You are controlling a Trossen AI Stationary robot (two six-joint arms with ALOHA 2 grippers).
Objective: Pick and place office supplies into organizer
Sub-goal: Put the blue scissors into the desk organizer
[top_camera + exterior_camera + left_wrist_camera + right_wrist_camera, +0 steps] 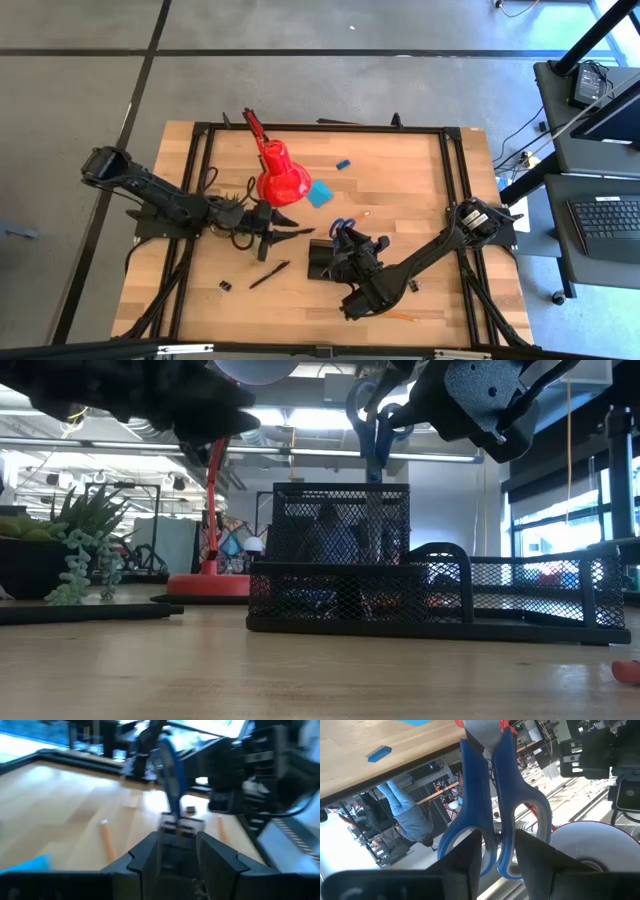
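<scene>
two arms are at work, and we take the black organizer (325,260) as our landmark. our right gripper (352,243) hangs right over the organizer. its fingers are closed on the blue scissors (492,815), gripping them by the handles. in the low view the scissors (375,435) hang above the tall cup part of the organizer (340,555), long way up and down, blades pointing down, we think. so the thing we carry lies straight below the hand, and the cup lies straight below that. the next move looks like a short drop down into the cup.

our left gripper (290,234) floats close beside the organizer, on the lamp side, with its fingers spread and nothing in them. it is near enough to bump the scissors, so it may be in the way.

the red lamp (280,180) stands just past the left gripper, away from the organizer. a black pen (270,274) and tiny black clips (225,286) lie near the organizer on the left arm's side. a blue note pad (320,194) and a small blue eraser (343,163) lie farther off, past the lamp.
</scene>
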